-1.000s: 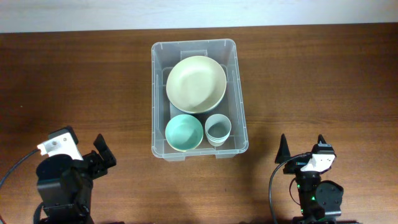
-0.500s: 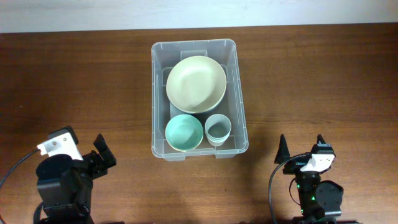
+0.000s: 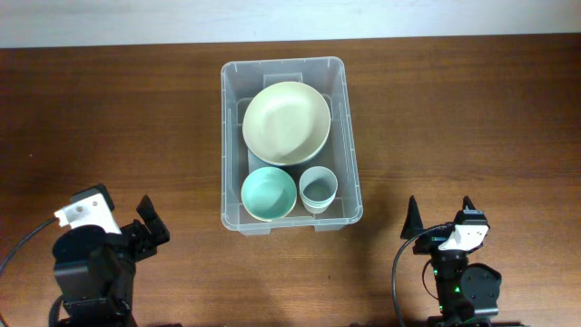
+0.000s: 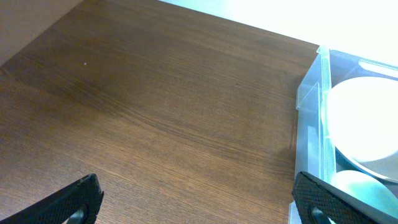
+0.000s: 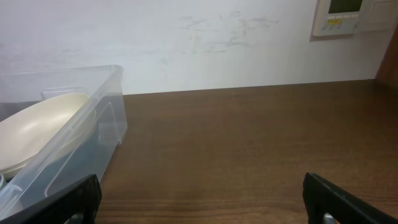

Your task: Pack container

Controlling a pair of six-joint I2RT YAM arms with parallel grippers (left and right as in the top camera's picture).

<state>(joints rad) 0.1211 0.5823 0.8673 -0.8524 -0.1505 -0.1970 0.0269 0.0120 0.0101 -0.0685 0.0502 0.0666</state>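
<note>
The clear plastic container [image 3: 349, 136] stands at the table's middle back. Inside it are a large cream bowl [image 3: 286, 122], a small teal bowl [image 3: 269, 193] and a pale blue-grey cup [image 3: 319, 188]. My left gripper [image 3: 152, 221] is open and empty at the front left, well clear of the container. My right gripper [image 3: 441, 213] is open and empty at the front right. The left wrist view shows the container's corner [image 4: 311, 87] with the cream bowl [image 4: 364, 118]. The right wrist view shows the container wall [image 5: 87, 146] and the cream bowl [image 5: 37, 127].
A white wall with a thermostat panel [image 5: 348, 15] rises behind the table's far edge. Bare brown wood [image 3: 472, 109] lies on both sides of the container.
</note>
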